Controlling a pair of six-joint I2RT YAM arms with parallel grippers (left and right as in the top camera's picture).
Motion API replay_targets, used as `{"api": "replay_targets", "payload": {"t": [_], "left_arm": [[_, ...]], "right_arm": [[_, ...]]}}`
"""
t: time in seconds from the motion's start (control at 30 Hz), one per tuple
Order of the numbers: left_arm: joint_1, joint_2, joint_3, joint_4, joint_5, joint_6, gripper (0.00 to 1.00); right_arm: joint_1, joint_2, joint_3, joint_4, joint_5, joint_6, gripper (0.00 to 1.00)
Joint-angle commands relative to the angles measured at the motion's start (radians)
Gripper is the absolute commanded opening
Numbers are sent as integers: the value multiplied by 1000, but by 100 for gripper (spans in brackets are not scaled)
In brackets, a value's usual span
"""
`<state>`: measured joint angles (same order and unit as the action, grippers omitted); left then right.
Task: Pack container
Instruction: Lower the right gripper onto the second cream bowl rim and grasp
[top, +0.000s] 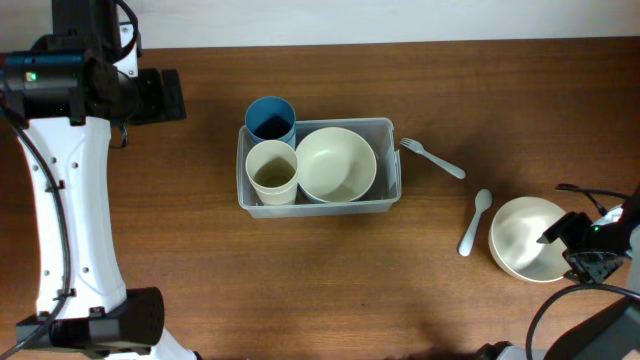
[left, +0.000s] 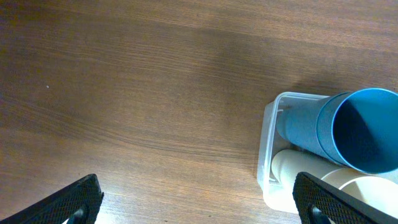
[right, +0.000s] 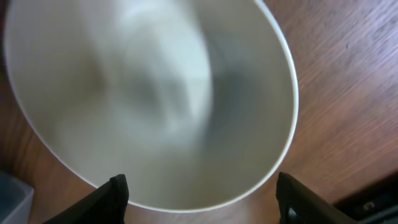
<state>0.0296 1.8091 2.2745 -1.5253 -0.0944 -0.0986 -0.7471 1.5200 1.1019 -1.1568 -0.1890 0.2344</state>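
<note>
Container (top: 320, 208): clear rectangular tub with rounded corners and a rim, mid-table, long side left to right.
Container contents: blue cup (top: 270, 118) at back left, tilted against the rim; cream cup (top: 272, 170) upright at front left; cream bowl (top: 335, 163) fills the right half.
Loose bowl (top: 525, 238): cream, on the table (top: 180, 230) at far right, well apart from the tub.
Cutlery: fork (top: 432, 157) just right of the tub; spoon (top: 474, 222) between the tub and the loose bowl.
Left gripper (left: 199, 202): jaws wide apart, holding nothing, over bare wood left of the tub.
Right gripper (right: 200, 190): jaws apart over the loose bowl's rim; contact cannot be told.
</note>
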Motion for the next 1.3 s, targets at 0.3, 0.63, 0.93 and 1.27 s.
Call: {"api": "replay_targets", "payload": {"t": [0.3,0.63,0.93,1.27], "left_arm": [[4,-2,-1,0,-10,-6,100],[4,-2,-1,0,-10,-6,100],[4,-2,-1,0,-10,-6,100],[4,-2,-1,0,-10,-6,100]], "right_arm": [[-8,-27,25,23,44,-39,81],[-8,-27,24,56,176,12,83],[-7,20,-11,126,200,63,82],[-6,90,-86,222,135,63,77]]}}
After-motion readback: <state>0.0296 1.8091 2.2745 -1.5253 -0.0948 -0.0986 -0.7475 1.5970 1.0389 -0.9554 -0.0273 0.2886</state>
